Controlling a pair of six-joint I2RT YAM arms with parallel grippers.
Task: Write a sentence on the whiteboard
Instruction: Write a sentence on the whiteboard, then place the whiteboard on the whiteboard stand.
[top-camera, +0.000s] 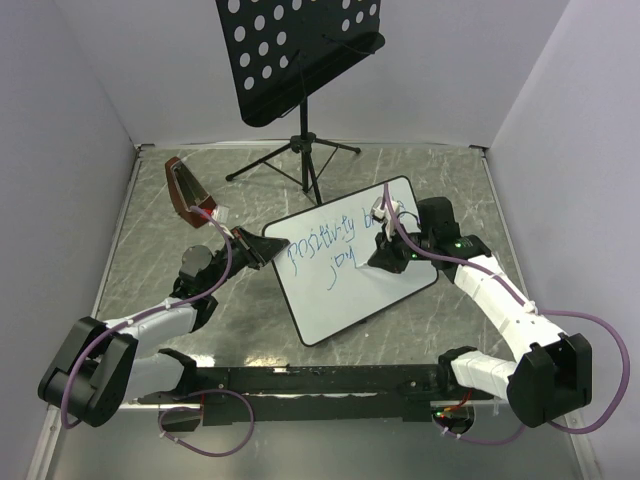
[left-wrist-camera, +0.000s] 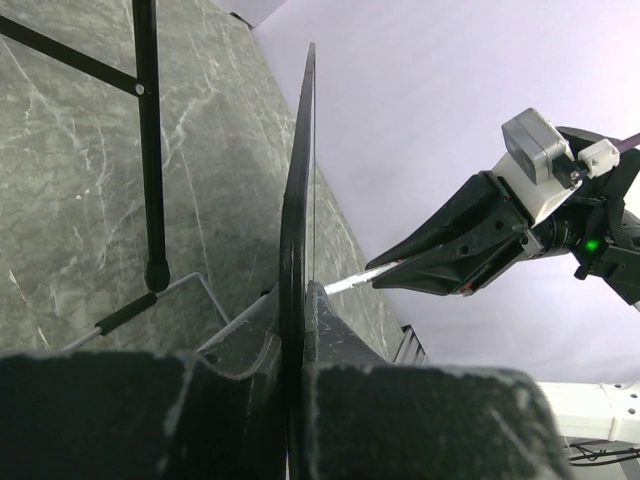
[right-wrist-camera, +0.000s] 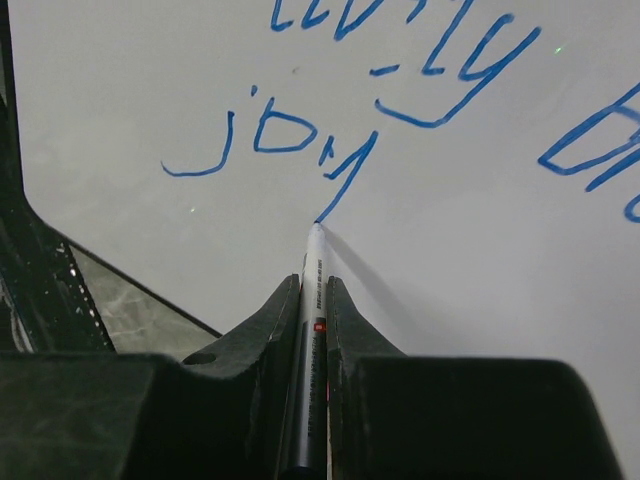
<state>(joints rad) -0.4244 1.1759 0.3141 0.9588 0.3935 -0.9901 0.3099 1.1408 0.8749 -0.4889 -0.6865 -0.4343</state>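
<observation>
The whiteboard (top-camera: 340, 300) is held tilted above the table, with blue words (top-camera: 325, 242) in two lines on it, the lower reading "joy" (right-wrist-camera: 270, 145). My left gripper (top-camera: 262, 248) is shut on the board's left edge; in the left wrist view the board (left-wrist-camera: 297, 200) shows edge-on between the fingers. My right gripper (top-camera: 383, 258) is shut on a white marker (right-wrist-camera: 312, 290). The marker's tip touches the board (right-wrist-camera: 480, 300) at the tail of the "y". The right gripper also shows in the left wrist view (left-wrist-camera: 400, 270).
A black perforated music stand (top-camera: 300, 50) on a tripod (top-camera: 305, 155) stands at the back. A brown wooden metronome stands at the left. Grey walls enclose the marbled table (top-camera: 150, 260).
</observation>
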